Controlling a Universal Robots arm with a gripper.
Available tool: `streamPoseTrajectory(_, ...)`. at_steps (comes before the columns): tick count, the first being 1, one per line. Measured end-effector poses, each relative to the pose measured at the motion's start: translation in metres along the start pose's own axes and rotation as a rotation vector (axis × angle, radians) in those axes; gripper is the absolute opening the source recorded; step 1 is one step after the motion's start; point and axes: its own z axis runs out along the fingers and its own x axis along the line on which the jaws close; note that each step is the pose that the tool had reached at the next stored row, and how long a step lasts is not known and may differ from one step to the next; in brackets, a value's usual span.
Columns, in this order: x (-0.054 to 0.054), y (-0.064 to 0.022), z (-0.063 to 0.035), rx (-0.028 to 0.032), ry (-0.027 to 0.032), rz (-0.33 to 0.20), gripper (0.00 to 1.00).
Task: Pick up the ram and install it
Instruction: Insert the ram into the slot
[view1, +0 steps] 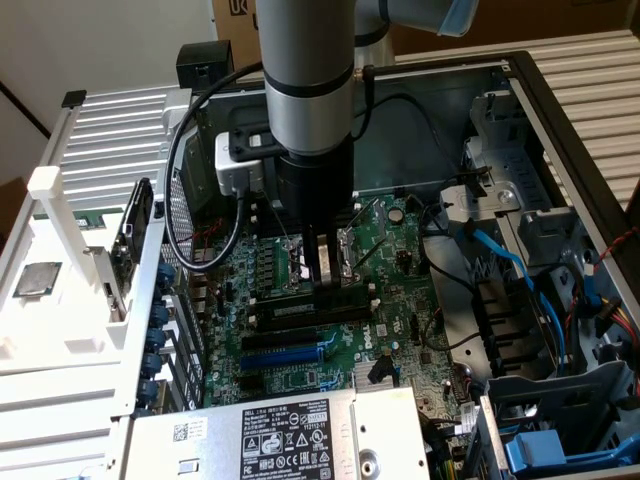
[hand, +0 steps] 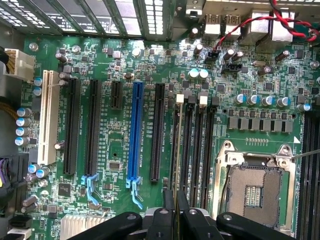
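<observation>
My gripper (view1: 325, 283) hangs straight down over the green motherboard (view1: 400, 300) inside the open computer case. Its black fingers are shut on the ram (hand: 174, 197), a thin dark stick seen edge-on between them in the wrist view. In the exterior view the ram (view1: 300, 307) shows as a long dark strip with a pale label just below the fingertips. It runs along the black memory slots (hand: 197, 150), at the slot nearest the black expansion slot (hand: 157, 132). Whether it sits in the slot or just above it I cannot tell. The gripper (hand: 175, 220) holds it near its middle.
A blue expansion slot (hand: 134, 135) and a white one (hand: 47, 117) lie beside the memory slots. The open CPU socket (hand: 255, 187) is on their other side. Drive cages and blue cables (view1: 510, 265) line the case at the exterior view's right.
</observation>
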Motion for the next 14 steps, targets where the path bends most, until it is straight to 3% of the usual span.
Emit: streamPoseTrajectory(14,-0.0002,0.0002,0.002,0.0003,0.0012,-0.009,0.13)
